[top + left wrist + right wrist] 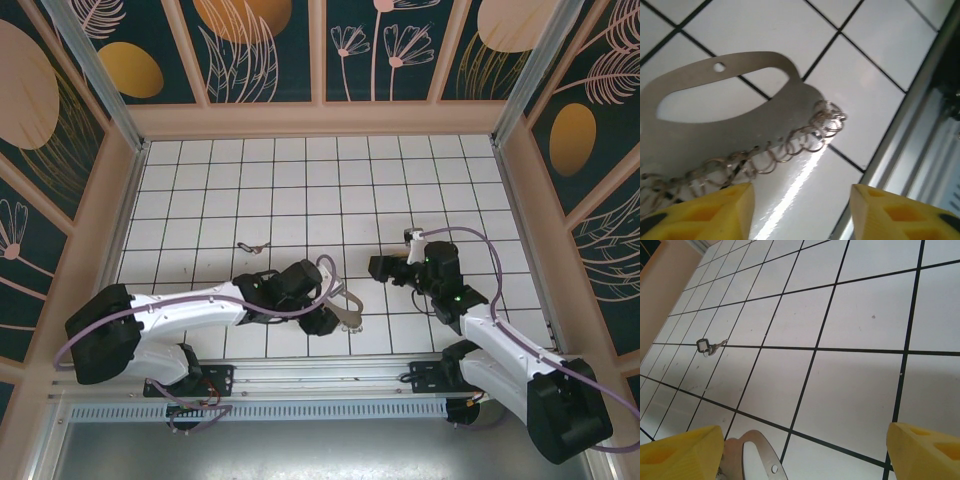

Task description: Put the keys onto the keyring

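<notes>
Room lies open across the white tiled bench (300, 180); flat grey metal oval keyring (790, 100) sits near the front rail (910, 125); left tool (800, 195) and right tool (805, 432) both released.

Bright even light, soft shadows, glare streak on floor tiles (795, 192), foreground blurred

White arms (200, 305), black joints (100, 338), purple cables (455, 230), yellow tool fingertips (705, 212).

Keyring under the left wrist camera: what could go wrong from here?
1. The keyring lies flat on the tile, so the open left gripper may slide over it or snag its loose chain.
2. The keys lie well apart from it; small and flat, they could slip from the open right gripper.
</notes>
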